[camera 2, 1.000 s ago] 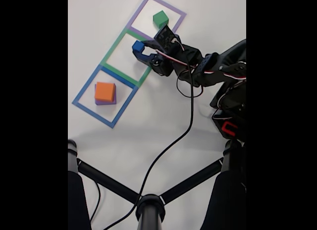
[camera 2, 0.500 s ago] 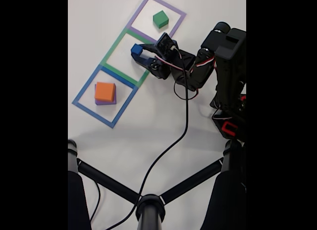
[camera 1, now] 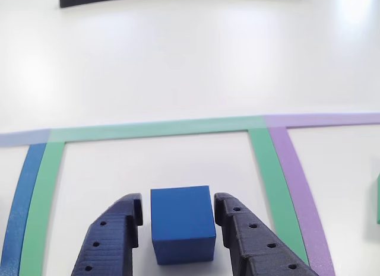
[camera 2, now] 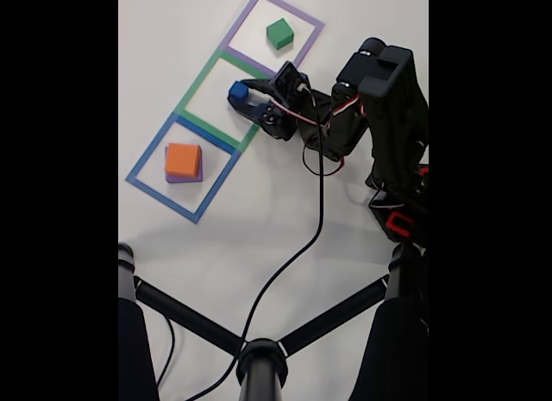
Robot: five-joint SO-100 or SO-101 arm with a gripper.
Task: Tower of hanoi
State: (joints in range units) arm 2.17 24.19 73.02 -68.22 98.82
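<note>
From my station I see the gripper down at the desk with its two dark fingers on either side of the blue cube; in the other view narrow slivers of gap show between each fingertip and the cube's sides, so I read the fingers as released, bracketing the cube and not squeezing it. The cube sits on the desk inside the green square. In the fixed view the gripper reaches into the green square from its right side, and the blue cube lies near the middle of that square. Beyond the green square's upper end is the purple square, with a green cube resting inside it, well apart from the blue one. Past the green square's lower end is the blue square, holding an orange cube stacked on a purple block whose edge peeks out beneath. A black cable trails from the arm across the desk, below the green square.
</note>
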